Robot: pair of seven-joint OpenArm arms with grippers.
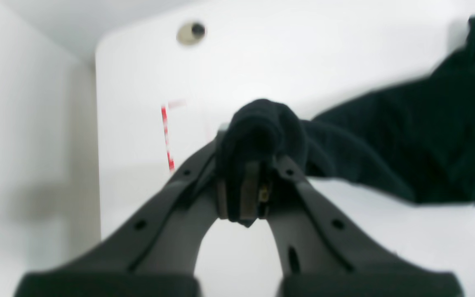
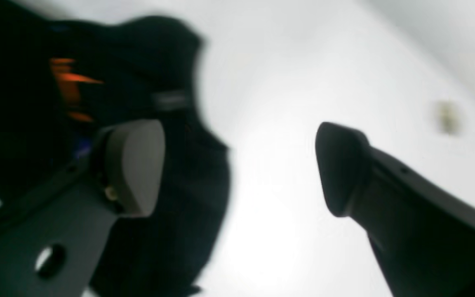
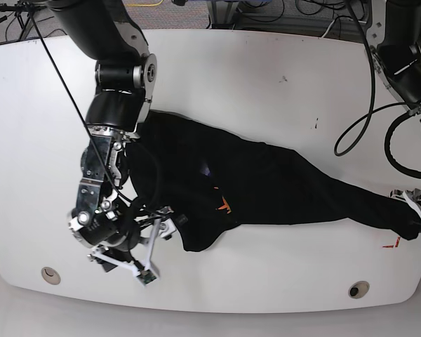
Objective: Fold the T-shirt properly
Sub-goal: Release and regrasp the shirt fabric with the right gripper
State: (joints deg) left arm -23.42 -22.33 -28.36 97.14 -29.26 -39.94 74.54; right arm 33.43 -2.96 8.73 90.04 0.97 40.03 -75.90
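The left gripper [image 1: 243, 194] is clamping tight on a bunched end of the black T-shirt [image 3: 266, 182], probably to draw it straight along the white table [image 3: 266, 84], where it is lying stretched across the middle. The right gripper [image 2: 237, 169] is gaping wide and gripping nothing beside the shirt's other end. No containers are showing anywhere.

Legible text, labels, brands, numbers: none in any view; the large black wrinkled cloth T-shirt [image 3: 266, 186] carries a small orange print [image 3: 224, 205], too blurred and small to read as letters; the white flat bench [image 3: 266, 84] bears red tape marks [image 1: 166, 138], no writing on them.
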